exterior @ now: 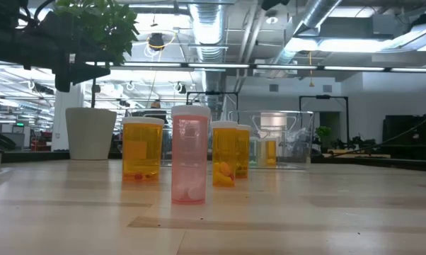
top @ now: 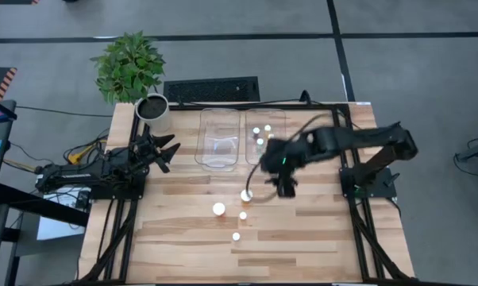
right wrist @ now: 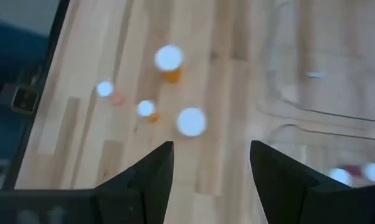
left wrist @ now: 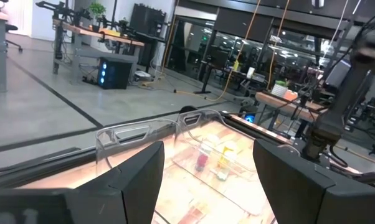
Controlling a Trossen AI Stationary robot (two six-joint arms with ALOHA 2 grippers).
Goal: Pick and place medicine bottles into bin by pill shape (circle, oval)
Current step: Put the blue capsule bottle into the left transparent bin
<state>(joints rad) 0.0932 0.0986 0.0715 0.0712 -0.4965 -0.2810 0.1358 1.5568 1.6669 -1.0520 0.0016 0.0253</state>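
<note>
Several medicine bottles with white caps stand upright on the wooden table: one (top: 247, 194), a wider one (top: 218, 209), and two more (top: 243, 215) (top: 236, 236). In the low view they show as orange bottles (exterior: 142, 149) (exterior: 223, 154) and a pinkish one (exterior: 190, 164). My right gripper (top: 285, 187) hovers open and empty above the table, just right of the nearest cap (right wrist: 191, 121). My left gripper (top: 169, 151) is open and empty at the table's left, left of the bins.
Two clear bins stand at the table's far side: the left bin (top: 219, 140) and the right bin (top: 275, 119), which holds a few bottles (top: 260, 135). A white plant pot (top: 154, 111) stands at the far left corner. Bare wood lies toward the near edge.
</note>
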